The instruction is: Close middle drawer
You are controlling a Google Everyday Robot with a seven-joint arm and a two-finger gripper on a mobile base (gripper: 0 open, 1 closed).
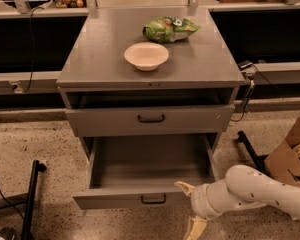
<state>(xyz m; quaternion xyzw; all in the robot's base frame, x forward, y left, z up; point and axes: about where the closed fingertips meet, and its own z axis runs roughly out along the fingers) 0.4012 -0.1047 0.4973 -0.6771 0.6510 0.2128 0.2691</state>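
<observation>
The grey cabinet's middle drawer [150,164] is pulled far out and looks empty. Its low front [110,200] carries a small dark bar handle [153,200]. The taller top drawer [150,119] above it stands slightly out. My gripper [189,208] is at the right end of the middle drawer's front, just in front of it. Its cream fingers [184,187] are spread apart and hold nothing. The white arm [255,191] reaches in from the lower right.
A white bowl [146,56] and a green bag [170,29] sit on the cabinet top [100,59]. A cardboard box [290,154] stands on the floor at right, a black stand [30,199] at left. Counters run behind the cabinet.
</observation>
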